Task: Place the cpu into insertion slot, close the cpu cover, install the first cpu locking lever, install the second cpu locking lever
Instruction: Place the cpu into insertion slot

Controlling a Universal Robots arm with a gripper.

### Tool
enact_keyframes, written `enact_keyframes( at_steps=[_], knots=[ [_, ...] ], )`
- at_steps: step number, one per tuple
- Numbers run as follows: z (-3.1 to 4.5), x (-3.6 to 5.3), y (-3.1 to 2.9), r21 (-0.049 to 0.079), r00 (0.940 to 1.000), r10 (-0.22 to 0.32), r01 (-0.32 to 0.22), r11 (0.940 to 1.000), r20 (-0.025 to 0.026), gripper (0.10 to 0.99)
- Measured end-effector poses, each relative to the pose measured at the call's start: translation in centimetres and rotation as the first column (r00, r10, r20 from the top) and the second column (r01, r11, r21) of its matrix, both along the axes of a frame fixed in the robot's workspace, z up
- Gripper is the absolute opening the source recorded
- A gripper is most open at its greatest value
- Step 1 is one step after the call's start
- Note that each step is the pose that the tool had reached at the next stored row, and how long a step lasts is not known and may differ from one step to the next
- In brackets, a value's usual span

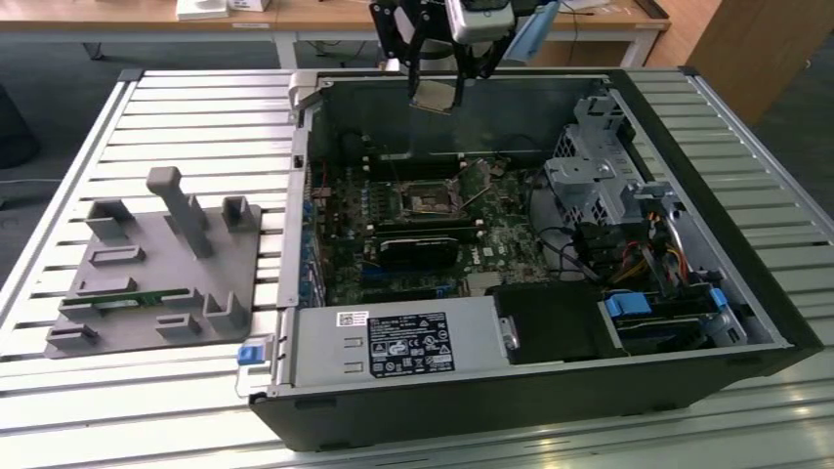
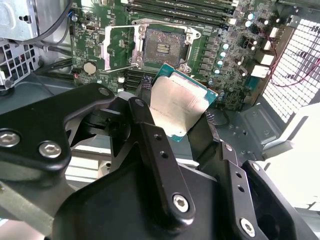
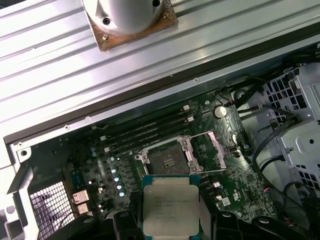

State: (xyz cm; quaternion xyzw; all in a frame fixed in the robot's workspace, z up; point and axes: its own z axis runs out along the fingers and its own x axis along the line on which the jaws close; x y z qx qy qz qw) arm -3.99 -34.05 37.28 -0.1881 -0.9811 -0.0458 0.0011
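Black fingers (image 2: 145,120) of the pincer (image 2: 175,119), nearest the lens in both wrist views, are clamped on two opposite edges of the cpu (image 2: 181,106). The chip sits tilted, its dull silver top turned towards both cameras and its green rim showing at the free edges. In the exterior view the pincer (image 1: 437,90) holds the cpu (image 1: 435,96) in the air over the far wall of the computer case (image 1: 456,420), well above the motherboard (image 1: 502,244).

The insertion slot (image 2: 163,49) lies uncovered near the middle of the board, apart from the chip. The cpu cover (image 2: 108,50) is swung open just beside it, with green board visible through its cut-out. Long memory slots (image 2: 175,7) run along the slot's other side, and a coin cell (image 2: 89,67) sits beyond the cover.

Within the case, a power supply (image 1: 391,347) fills the near corner. A drive cage (image 1: 593,181) and loose cables (image 1: 626,259) crowd the side at the exterior view's right. The case lies open on the slatted counter (image 1: 78,410). A grey fixture (image 1: 144,264) stands near the counter's edge at the exterior view's left.
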Motion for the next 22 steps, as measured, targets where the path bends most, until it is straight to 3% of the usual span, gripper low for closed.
enact_keyframes(
  at_steps=[22],
  knots=[
    [0.0, 0.0, 0.0, 0.0, 0.9982, -0.06, 0.06, 0.9982, 0.0, 0.541]
  ],
)
